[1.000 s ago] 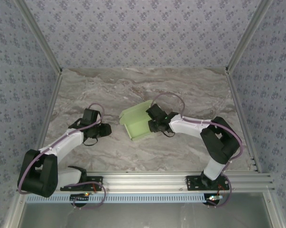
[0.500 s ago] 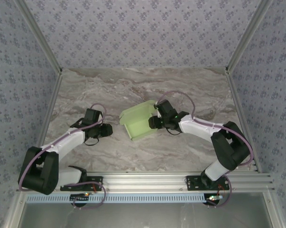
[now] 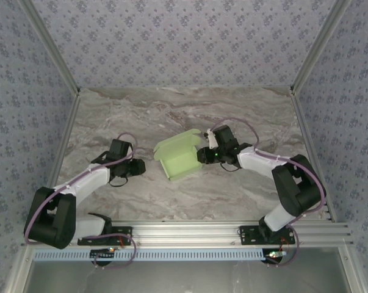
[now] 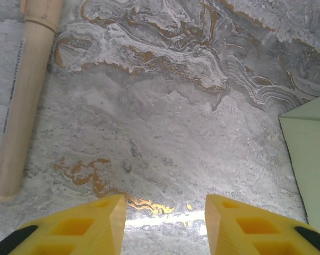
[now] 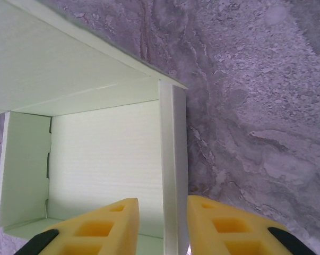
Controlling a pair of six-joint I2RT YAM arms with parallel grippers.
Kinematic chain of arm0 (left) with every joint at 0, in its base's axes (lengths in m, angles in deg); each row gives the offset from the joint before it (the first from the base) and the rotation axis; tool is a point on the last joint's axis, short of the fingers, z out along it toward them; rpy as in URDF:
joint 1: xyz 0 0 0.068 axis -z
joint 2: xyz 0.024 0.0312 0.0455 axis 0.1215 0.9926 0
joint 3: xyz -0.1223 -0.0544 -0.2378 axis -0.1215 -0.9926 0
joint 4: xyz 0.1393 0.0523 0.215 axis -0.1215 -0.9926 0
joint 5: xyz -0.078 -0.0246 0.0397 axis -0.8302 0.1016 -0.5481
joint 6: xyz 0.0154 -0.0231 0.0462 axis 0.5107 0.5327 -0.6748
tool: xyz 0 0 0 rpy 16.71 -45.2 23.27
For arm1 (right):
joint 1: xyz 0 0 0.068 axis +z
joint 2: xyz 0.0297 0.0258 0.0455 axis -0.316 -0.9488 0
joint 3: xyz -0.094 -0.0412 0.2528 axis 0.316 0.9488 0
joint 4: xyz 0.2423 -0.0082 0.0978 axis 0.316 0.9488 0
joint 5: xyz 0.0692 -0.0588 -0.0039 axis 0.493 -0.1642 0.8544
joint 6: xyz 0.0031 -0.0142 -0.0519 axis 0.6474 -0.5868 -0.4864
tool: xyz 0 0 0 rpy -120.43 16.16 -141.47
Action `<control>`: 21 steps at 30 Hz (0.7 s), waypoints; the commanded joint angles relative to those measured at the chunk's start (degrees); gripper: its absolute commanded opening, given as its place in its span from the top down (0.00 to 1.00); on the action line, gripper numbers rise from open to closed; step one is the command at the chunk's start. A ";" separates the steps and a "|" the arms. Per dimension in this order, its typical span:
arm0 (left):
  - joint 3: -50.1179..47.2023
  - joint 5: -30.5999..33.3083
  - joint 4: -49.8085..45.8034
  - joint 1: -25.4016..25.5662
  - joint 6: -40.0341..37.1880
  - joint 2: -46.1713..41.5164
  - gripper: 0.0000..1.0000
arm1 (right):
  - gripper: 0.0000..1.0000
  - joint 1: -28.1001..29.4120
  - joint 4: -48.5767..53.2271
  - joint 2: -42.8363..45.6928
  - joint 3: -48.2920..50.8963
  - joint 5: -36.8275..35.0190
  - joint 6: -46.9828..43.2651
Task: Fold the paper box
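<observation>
On the marbled worktop (image 3: 171, 110), my right claw (image 5: 162, 204) straddles one wall of the paper box (image 5: 106, 159), grip indeterminate; my left claw (image 4: 164, 204) stands released, box at its right.

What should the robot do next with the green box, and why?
Probably close the right gripper on the side wall of the paper box. Its fingers straddle that upright wall, one inside, one outside, with a gap showing, so a pinch would give a hold for folding.
</observation>
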 commanded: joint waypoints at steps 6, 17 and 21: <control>1.41 -0.33 -0.34 0.33 -1.52 -0.29 0.57 | 0.69 -0.27 -0.99 -3.03 -0.62 2.15 -2.00; 1.13 -0.37 -0.14 0.33 -1.92 -0.31 0.57 | 0.79 0.23 1.00 -4.12 -1.70 -0.21 -3.37; 0.90 -0.40 -0.05 0.33 -1.96 -0.30 0.57 | 0.82 1.80 4.80 -3.95 -3.06 -5.42 -3.94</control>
